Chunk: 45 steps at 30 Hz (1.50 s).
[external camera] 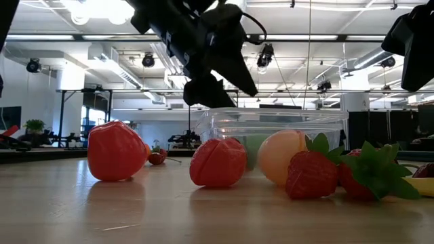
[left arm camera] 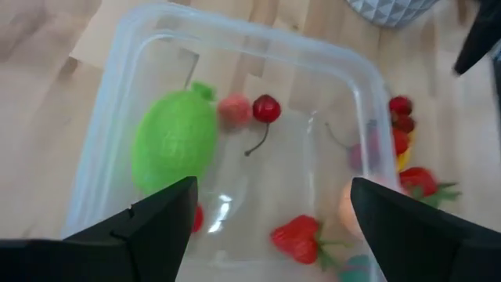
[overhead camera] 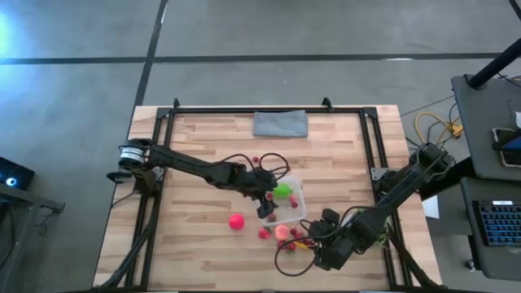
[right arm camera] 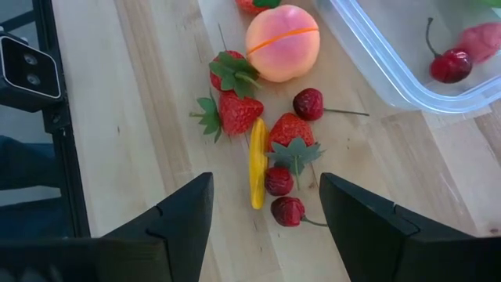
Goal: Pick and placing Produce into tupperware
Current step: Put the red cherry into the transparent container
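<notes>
Several toy pieces, taken from largest to smallest. Tupperware (overhead camera: 290,205) first: clear plastic box on the wooden worktop (overhead camera: 203,155), right of centre and toward the near edge. Probably light, thin-walled and easy to nudge, so best left alone and loaded from above. Already holds a green ball (left arm camera: 174,149), a small pinkish piece and a cherry (left arm camera: 266,110).

Next, the peach ball (right arm camera: 282,43), just near of the box. Looks hard, smooth and round, so likely to roll or squirt out. Best pinched across its widest part, from straight overhead. Same judgement for the bright pink ball (overhead camera: 236,221), alone on the worktop left of the box.

Then the strawberries (right arm camera: 235,113), clustered near the peach. Weigh little by the look of them; body a better hold than the floppy green leaves. Beside them a thin yellow strip (right arm camera: 257,163), flat on the wood and awkward to get under.

Smallest, the loose dark-red cherries (right arm camera: 309,103): tiny, easily missed. Better taken by the fruit than by the thin stem.

Left pincer (left arm camera: 272,196): over the box, fingers spread wide, nothing between them, touching nothing visible. Right pincer (right arm camera: 264,188): above the strawberry cluster, right of the box, fingers apart, gripping nothing.
</notes>
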Tool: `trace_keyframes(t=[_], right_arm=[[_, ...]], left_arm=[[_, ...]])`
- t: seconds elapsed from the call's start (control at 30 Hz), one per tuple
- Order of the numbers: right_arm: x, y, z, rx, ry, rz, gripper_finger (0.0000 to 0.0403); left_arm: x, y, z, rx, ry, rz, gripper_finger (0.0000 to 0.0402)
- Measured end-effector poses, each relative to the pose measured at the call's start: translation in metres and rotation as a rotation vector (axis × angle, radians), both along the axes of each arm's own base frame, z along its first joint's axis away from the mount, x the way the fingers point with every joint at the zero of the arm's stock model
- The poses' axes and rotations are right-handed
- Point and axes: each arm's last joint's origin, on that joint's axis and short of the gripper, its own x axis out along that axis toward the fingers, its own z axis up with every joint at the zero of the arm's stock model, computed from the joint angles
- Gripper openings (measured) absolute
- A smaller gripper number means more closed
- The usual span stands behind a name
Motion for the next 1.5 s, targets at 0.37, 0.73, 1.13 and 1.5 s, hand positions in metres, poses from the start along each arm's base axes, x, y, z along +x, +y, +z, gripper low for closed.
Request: trace_keyframes(t=[0.37, 0.73, 1.13, 1.5], right_arm=[[0.001, -0.001, 0.000, -0.020, -0.018, -0.011, 0.0226], [0.001, -0.002, 0.000, -0.038, -0.034, -0.023, 0.0226], [0.001, -0.002, 0.000, -0.036, -0.034, -0.026, 0.0226], [0.001, -0.002, 0.000, -0.030, -0.034, -0.031, 0.0226]], left_arm=[[-0.004, 0.002, -0.007, 0.075, 0.062, 0.010, 0.0196], [-0.007, 0.016, -0.015, 0.091, 0.150, 0.057, 0.0072], [-0.013, 0.034, -0.020, 0.133, 0.232, 0.122, 0.0049], [-0.025, 0.043, -0.018, 0.224, 0.323, 0.189, 0.0049]])
